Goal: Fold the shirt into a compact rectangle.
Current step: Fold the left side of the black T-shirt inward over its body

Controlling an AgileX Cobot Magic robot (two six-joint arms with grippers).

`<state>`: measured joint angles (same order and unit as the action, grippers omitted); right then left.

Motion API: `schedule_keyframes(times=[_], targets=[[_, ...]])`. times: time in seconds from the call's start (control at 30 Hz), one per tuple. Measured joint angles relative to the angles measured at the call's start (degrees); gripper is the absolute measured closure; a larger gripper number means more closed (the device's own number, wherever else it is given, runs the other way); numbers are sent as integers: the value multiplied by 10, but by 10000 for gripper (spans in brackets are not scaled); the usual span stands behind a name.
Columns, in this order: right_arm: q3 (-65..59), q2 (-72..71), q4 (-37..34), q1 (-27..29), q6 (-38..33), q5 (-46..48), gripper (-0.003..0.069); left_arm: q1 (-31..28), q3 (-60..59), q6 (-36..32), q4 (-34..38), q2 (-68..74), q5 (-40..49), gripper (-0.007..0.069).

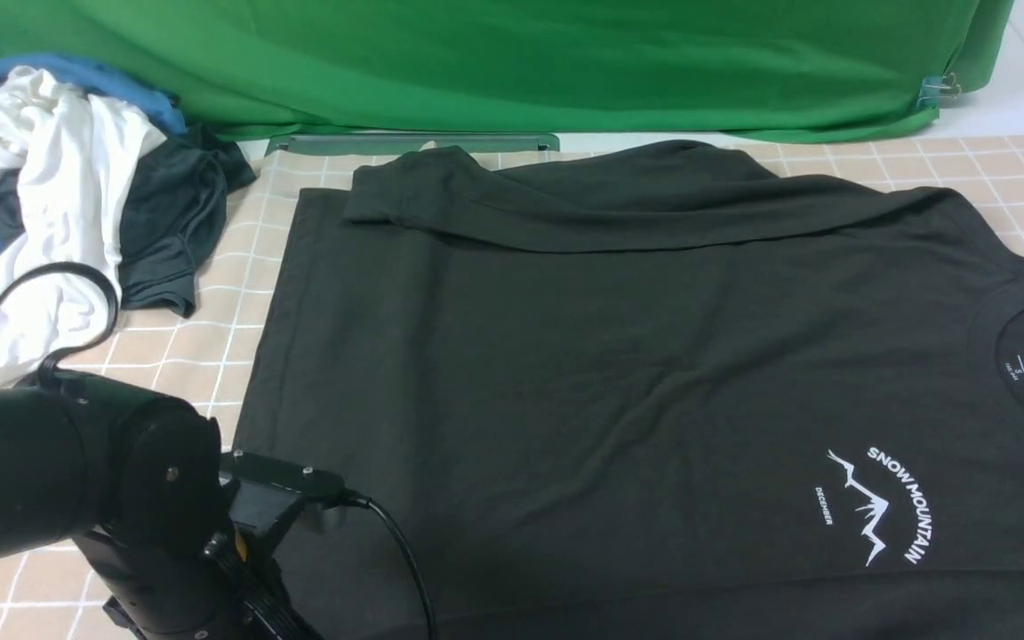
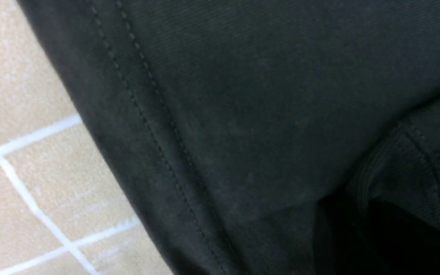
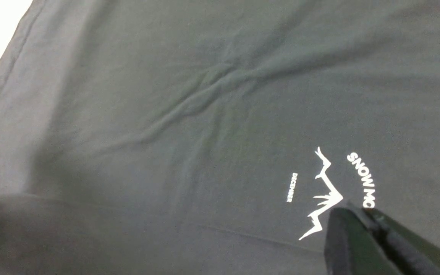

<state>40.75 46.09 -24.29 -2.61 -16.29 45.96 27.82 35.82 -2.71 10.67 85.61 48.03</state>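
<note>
Spreading flat, the shirt (image 1: 565, 356) lies under the right claw (image 3: 355, 221).

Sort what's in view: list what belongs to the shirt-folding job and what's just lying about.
For the job:
black shirt, spread on the checked table cover

Lying about:
white clothes, blue cloth and dark grey garment, heaped at the far left
green backdrop behind
</note>
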Motion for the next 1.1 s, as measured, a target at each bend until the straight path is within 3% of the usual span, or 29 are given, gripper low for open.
schedule_keyframes(times=[0.23, 0.53, 0.83, 1.1], targets=[[0, 0, 0, 0, -5, -3, 609, 1, 96, -5, -8, -45, 89, 591], [0, 0, -1, 0, -5, -29, 600, -15, 285, 19, -94, -72, 116, 591], [0, 0, -4, 0, -5, -36, 588, -83, 379, 23, -158, 43, 67, 591], [0, 0, -8, 0, -5, -36, 588, -101, 381, 10, -181, 123, 15, 585]])
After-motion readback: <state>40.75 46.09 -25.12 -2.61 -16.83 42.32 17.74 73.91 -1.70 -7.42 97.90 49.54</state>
